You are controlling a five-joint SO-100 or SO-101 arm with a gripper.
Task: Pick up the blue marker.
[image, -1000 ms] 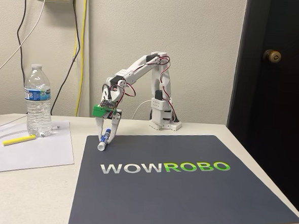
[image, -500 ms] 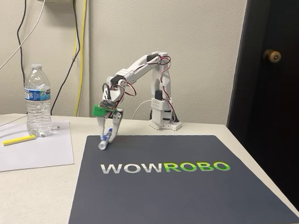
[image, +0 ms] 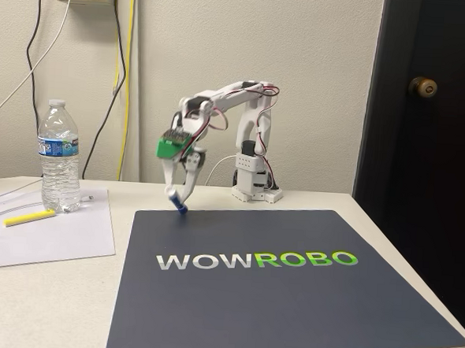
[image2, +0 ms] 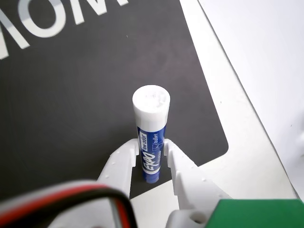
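You are looking at a pale table (image: 43, 304) that is carrying a large dark grey mat (image: 288, 304), printed with the word WOWROBO in white and green. In the fixed view the mat is covering most of the table's right side, and its far left corner is lying just below the arm's working end. Behind the table, a light wall is filling the left and middle, and a dark door with a round knob (image: 422, 86) is standing at the right. Cables (image: 116, 72) are hanging down the wall from an outlet at the top left.

Your white arm (image: 236, 111) is standing at the far edge of the table, just beyond the mat, and is reaching forward and to the left. A sheet of white paper (image: 43, 233) is lying at the table's left edge. A clear water bottle (image: 60, 157) is standing upright on the paper's far side, and a yellow stick (image: 29, 218) is lying flat on the paper just in front of the bottle.

Your gripper (image: 180, 201) is pointing down over the mat's far left corner, and it is clenching the blue marker (image: 181, 206) between its 2 fingers (image2: 118, 164). In the wrist view the blue marker (image2: 151, 137) is sticking out past the fingertips, its round white end facing the camera and its blue printed barrel pinched on both sides. In the fixed view, its lower tip appears to be hanging just clear of the mat.
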